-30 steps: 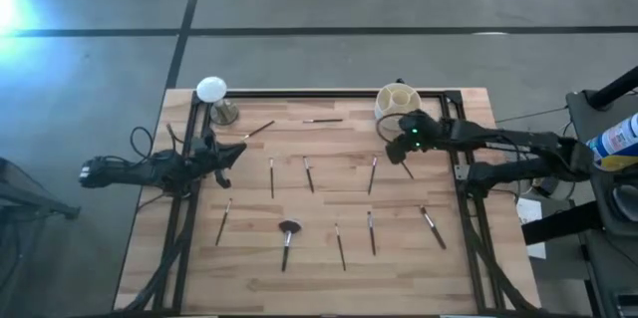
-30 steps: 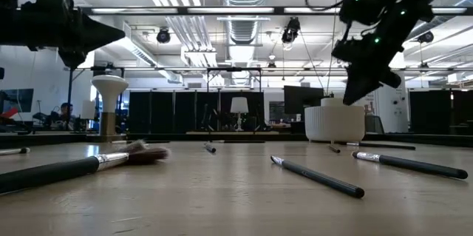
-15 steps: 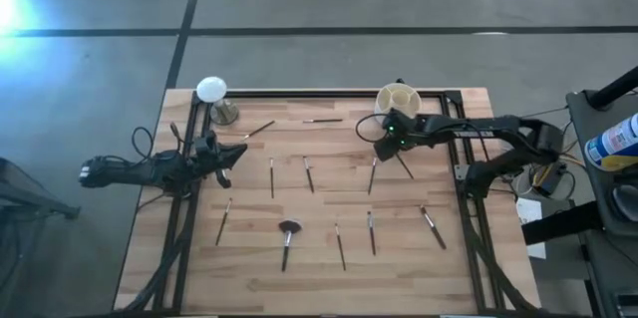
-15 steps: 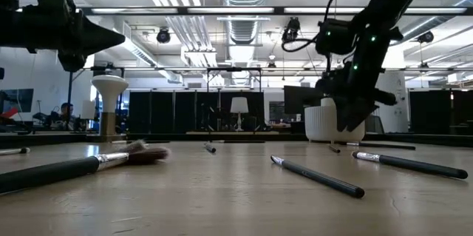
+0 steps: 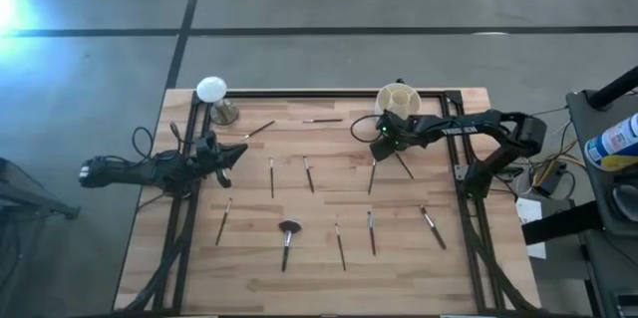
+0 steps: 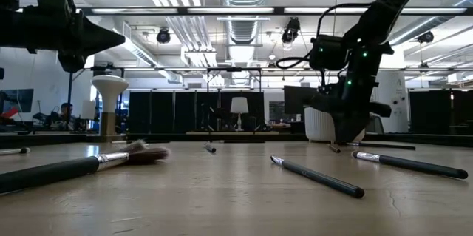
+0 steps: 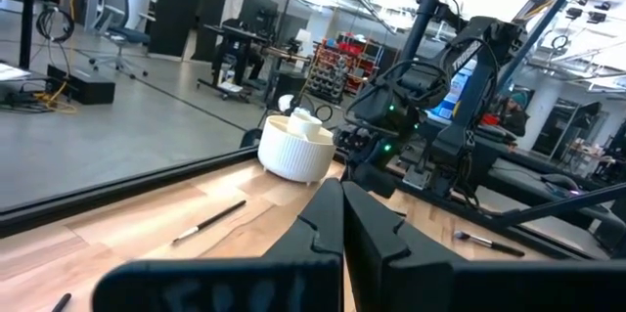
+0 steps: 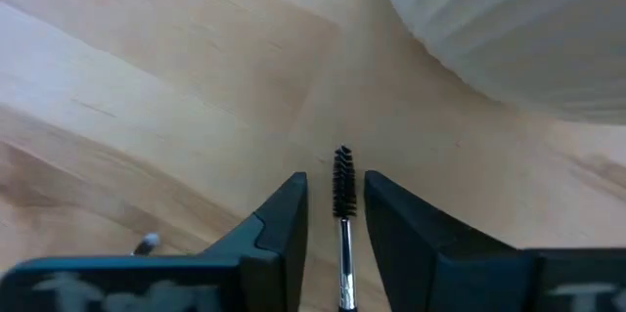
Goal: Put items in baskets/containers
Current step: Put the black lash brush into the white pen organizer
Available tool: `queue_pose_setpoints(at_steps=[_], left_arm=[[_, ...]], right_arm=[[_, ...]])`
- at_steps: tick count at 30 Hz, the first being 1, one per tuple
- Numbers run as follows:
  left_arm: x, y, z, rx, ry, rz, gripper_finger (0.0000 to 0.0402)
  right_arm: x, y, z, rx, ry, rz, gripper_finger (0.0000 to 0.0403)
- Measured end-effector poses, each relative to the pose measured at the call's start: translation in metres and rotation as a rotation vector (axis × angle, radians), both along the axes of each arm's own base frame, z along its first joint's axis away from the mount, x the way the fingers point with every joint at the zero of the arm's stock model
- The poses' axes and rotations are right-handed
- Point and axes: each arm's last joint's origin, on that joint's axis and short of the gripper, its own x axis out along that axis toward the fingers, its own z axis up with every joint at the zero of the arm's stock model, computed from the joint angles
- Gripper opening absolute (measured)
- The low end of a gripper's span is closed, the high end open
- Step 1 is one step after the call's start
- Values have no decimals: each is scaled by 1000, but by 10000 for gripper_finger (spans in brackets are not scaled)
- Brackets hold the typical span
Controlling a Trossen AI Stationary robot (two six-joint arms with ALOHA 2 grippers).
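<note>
A wooden table [image 5: 299,283] holds a sorting job that is, by the look of it, barely begun: eleven makeup brushes can be counted lying loose on the boards in the high view, and whether any already stands in the cup cannot be told from these pictures.

Two dark arms work the table. The left arm waits at the table's left edge, its left gripper [image 5: 236,152] raised off the boards, its fingers pressed together and holding nothing. The right arm reaches in from the right edge, and its right gripper [image 8: 335,183] is down at the boards just beside the one cream-white cup [image 5: 397,101], which sits at the far edge, right of centre. The fingers [image 8: 284,224] stand a little apart, one on each side of a spoolie brush [image 8: 342,244] that lies flat on the wood. They straddle it with a sliver of daylight either side, so it does not look gripped yet.

One white disc on a metallic stand [image 5: 211,90] occupies the far left corner, well apart from the cup.

Of the eleven brushes, two lie near the far edge between stand and cup, four across the middle, and five along the near half. Among these is the single fluffy-headed brush [image 5: 288,230]. All of them are left to be lifted into the cup.
</note>
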Motion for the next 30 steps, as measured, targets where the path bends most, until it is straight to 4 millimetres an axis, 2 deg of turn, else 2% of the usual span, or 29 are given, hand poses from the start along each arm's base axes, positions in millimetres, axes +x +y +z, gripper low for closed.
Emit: queue_pose_setpoints(at_steps=[6,9,16,20,24,26,30], left_arm=[[0,0,0,-22,-10,-1,0],[0,0,0,-35,-17,-1,0],[-1,1,-1,-87,-36,48,1],[0,1,-1,-107,-39,48,21],[1,1,-3,-132,-34,48,58],[2,1,-4,-143,-27,51,78],[4,1,-6,-142,-2,54,106]], right_arm=[[1,0,1,-5,-5,12,21],[-1,4,7,-5,-16,45,10],[-5,18,54,-123,-196,134,8],[-11,24,92,-305,-346,188,8],[-16,23,127,-578,-501,226,8],[-19,20,135,-699,-577,240,8],[-27,10,138,-891,-662,215,8]])
